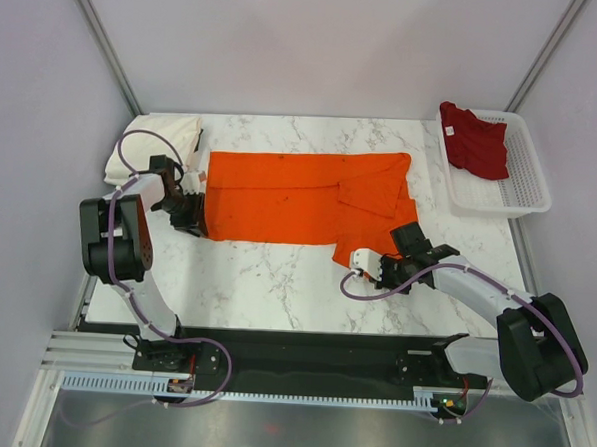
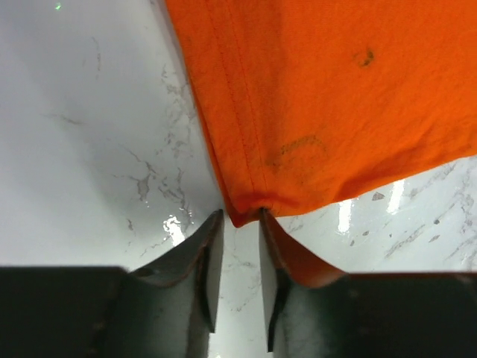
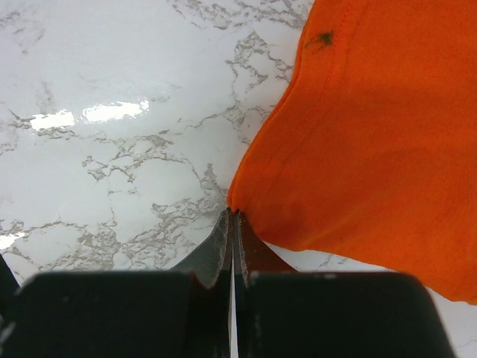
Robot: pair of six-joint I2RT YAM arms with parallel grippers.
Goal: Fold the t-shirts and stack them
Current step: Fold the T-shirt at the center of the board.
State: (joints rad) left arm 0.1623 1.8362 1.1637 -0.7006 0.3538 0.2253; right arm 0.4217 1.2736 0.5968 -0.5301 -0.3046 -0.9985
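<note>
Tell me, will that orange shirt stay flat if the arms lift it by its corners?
Probably not. The orange t-shirt lies limp, with creases and a folded-over sleeve, so it would likely sag between its corners. It looks thin and light, so the right gripper, pinching one corner, may hold it.

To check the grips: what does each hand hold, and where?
Right hand: shut on the near right corner of the orange shirt. Left hand: open around its near left corner, nothing held.
</note>
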